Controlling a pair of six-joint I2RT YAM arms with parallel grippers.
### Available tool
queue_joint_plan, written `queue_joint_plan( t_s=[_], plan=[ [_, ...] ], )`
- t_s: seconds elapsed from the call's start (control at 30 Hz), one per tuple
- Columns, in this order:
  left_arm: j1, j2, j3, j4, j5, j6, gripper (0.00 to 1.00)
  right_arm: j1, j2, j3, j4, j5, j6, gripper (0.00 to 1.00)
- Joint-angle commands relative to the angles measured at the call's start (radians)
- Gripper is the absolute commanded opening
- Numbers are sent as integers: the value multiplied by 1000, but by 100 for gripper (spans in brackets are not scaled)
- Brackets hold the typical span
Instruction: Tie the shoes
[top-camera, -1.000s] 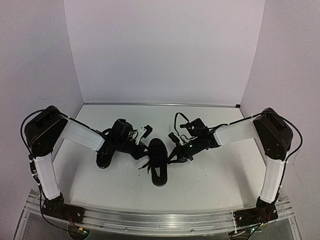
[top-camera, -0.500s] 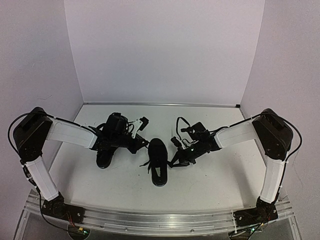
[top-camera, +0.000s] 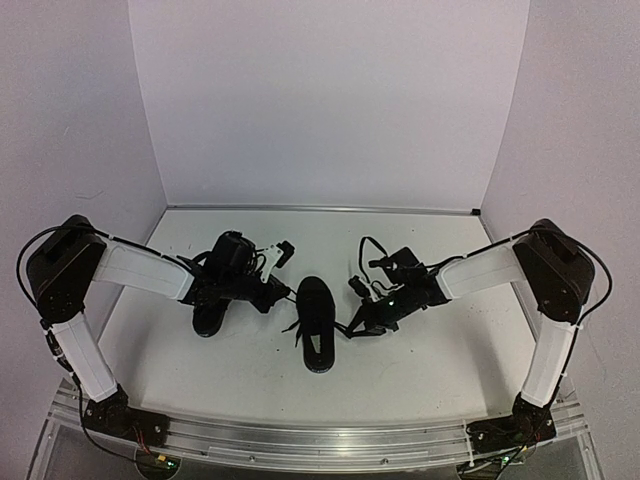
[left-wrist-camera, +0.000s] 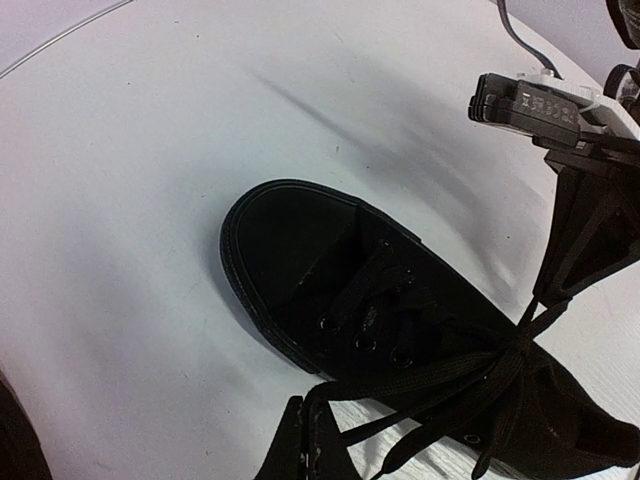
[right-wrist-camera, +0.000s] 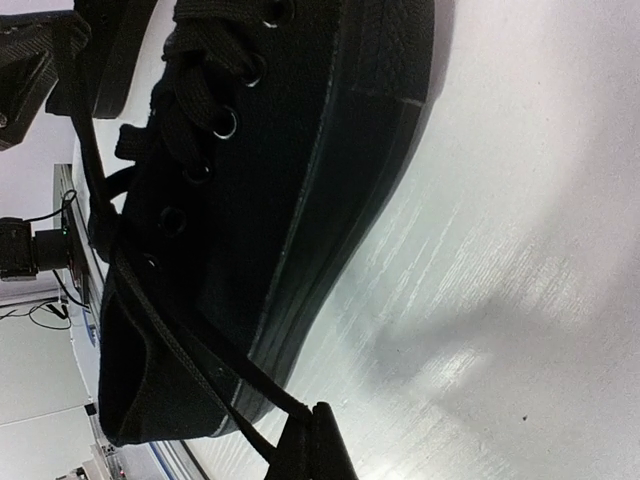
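Evidently the step in hand was drawing the laces of one shoe tight. Toward the left edge of the table (top-camera: 440, 365), partly under the left forearm, lay the second black shoe (top-camera: 208, 318), which neither gripper touched; its laces could not be made out. Just right of it, the left gripper (left-wrist-camera: 305, 438) was clenched on a thin black lace loop (left-wrist-camera: 400, 385) that ran fairly straight to a knot (left-wrist-camera: 508, 350) over the tongue. The black low-top shoe (top-camera: 316, 330) being worked on sat near the middle of the table, between the two grippers, with its toe seemingly toward the far edge. On its right, the right gripper (right-wrist-camera: 315, 438) was pinched shut on the other lace loop (right-wrist-camera: 285, 405), low beside the sole. The next move probably called for pulling both loops outward evenly to snug the bow. Nothing pinned the shoe down, so an uneven tug could drag or twist it, and the thin lace could slip from the fingertips.
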Motion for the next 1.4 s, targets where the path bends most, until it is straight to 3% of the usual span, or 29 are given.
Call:
queue_joint_plan(
  t_s=[0.0, 1.37],
  plan=[
    [23, -22, -5, -1, -94, 21, 0, -7, -35, -32, -33, 43, -23, 0],
    [87, 0, 26, -37, -77, 41, 0, -24, -69, -108, -34, 51, -39, 0]
  ],
)
